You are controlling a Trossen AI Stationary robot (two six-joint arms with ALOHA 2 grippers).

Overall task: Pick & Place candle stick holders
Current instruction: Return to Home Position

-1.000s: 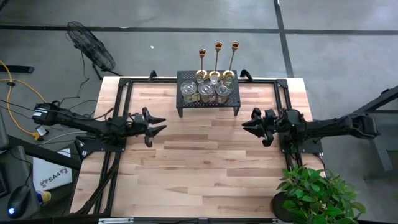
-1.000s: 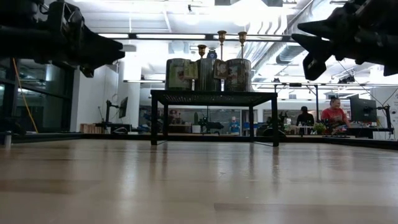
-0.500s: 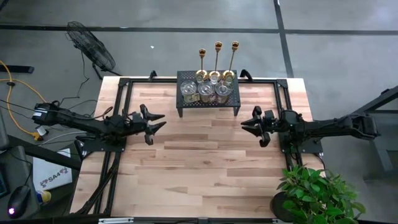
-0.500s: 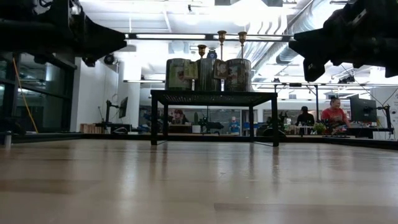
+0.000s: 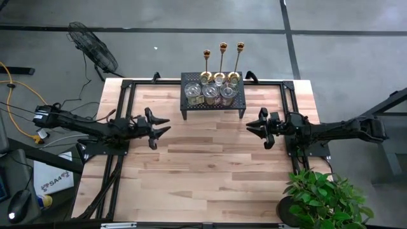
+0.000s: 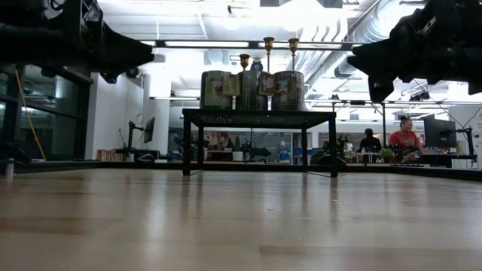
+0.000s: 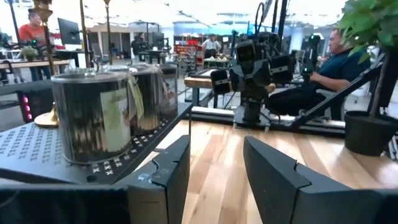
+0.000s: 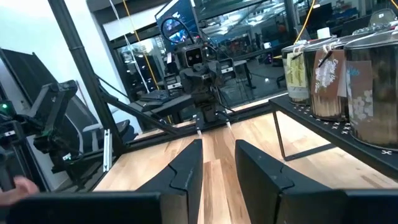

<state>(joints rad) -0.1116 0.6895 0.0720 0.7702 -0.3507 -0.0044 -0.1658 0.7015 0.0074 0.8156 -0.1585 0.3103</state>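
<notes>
Three tall gold candle stick holders stand with their round bases on the far edge of a black mesh stand. Several short round holders sit on its top in front of them. They also show in the low view and the left wrist view. My left gripper hovers level left of the stand, open, with nothing between its fingers. My right gripper hovers level right of the stand, open by a narrower gap. Both are above the tabletop.
The stand sits at the far middle of the wooden table, with bare wood in front of it. Black frame rails run along the table's left and right sides. A potted plant stands at the near right corner. People sit in the room beyond.
My right gripper has rolled a little about the line it points along, staying where it hovers beside the stand. The holders have not moved.
</notes>
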